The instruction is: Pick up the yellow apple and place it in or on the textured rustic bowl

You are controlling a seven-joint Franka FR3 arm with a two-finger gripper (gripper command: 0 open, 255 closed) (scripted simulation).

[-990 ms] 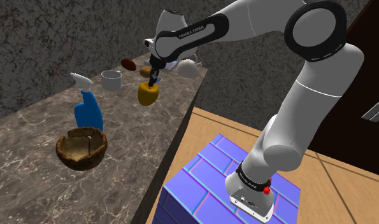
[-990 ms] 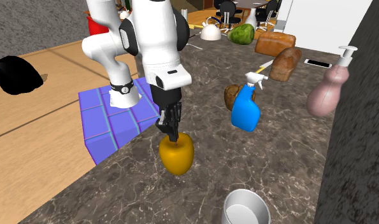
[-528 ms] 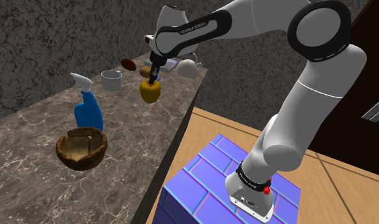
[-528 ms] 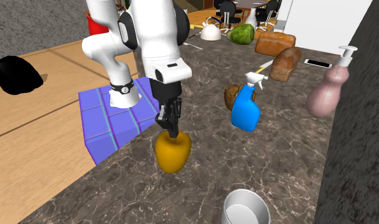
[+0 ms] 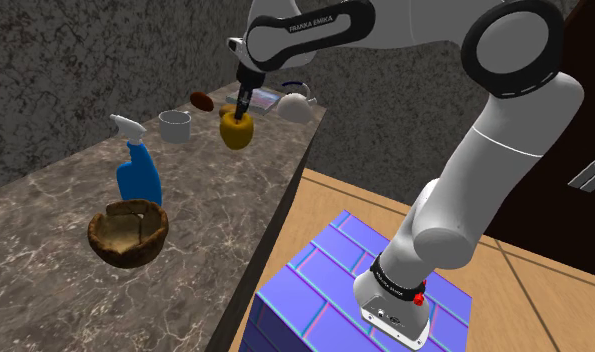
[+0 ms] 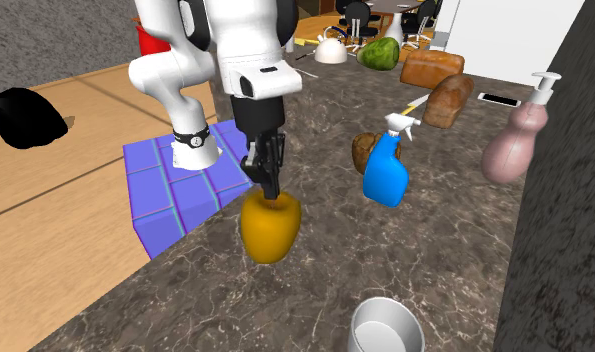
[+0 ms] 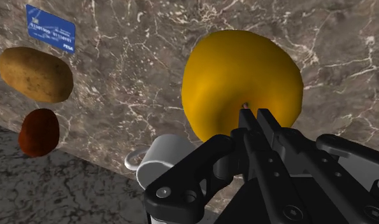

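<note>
The yellow apple (image 5: 236, 131) (image 6: 270, 227) (image 7: 242, 79) hangs above the dark marble counter (image 5: 215, 200), lifted off its surface. My gripper (image 5: 243, 107) (image 6: 269, 190) (image 7: 257, 118) is shut on the apple's stem from above. The rustic brown bowl (image 5: 129, 233) sits on the counter toward the shoulder view's lower left, well away from the apple. In the second exterior view the bowl (image 6: 364, 151) shows partly behind the blue spray bottle (image 6: 387, 172).
A blue spray bottle (image 5: 138, 170) stands beside the bowl. A white cup (image 5: 175, 125) (image 6: 385, 326) (image 7: 164, 159), a teapot (image 5: 296, 106), a potato (image 7: 36, 74), a brown lump (image 5: 200, 100) and a blue card (image 7: 50, 27) lie near the apple. Bread and a pink soap bottle (image 6: 517, 140) lie further along.
The gripper has risen steadily with the apple, which now hangs higher above the counter than a second ago.
</note>
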